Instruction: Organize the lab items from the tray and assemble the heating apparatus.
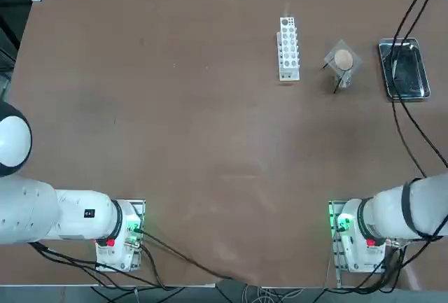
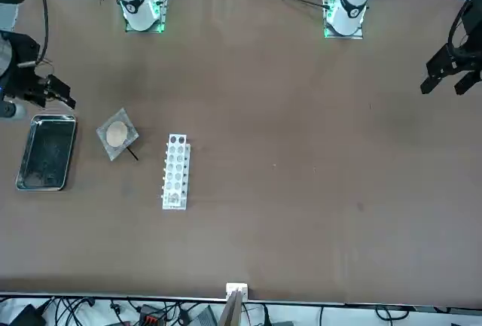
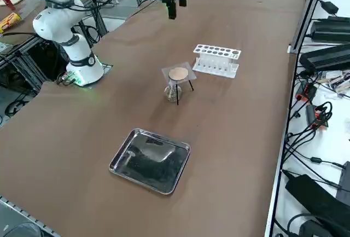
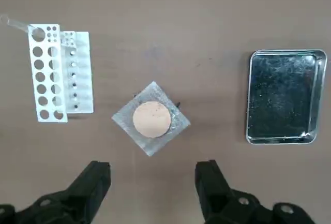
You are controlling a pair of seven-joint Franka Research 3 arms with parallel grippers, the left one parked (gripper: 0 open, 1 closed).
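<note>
The right gripper (image 4: 152,182) hangs high above the table (image 1: 175,142), its two black fingers spread wide and holding nothing.

Directly beneath it, and a little ahead of the fingertips in the wrist view, stands the assembled stack. The square grey mesh with the round beige centre (image 4: 151,119) lies flat on the thin black wire ring tripod (image 3: 184,86), and the small clear glass burner (image 3: 172,92) sits under it between the legs.

In the overhead view, the stack is at the far right of the table. The small rectangular shiny steel tray (image 1: 404,69) lies at its 3 o'clock, apart from it, with nothing on its dark floor. The white holed test-tube rack (image 1: 288,47) lies at the stack's 9 o'clock, also apart, its long axis running from 12 to 6.

The mesh sits turned like a diamond, one corner pointing at the gripper. To my eye the apparatus looks finished, so any coming move is probably a straight lift away.

No brand, label or writing can be read on any of these items.
</note>
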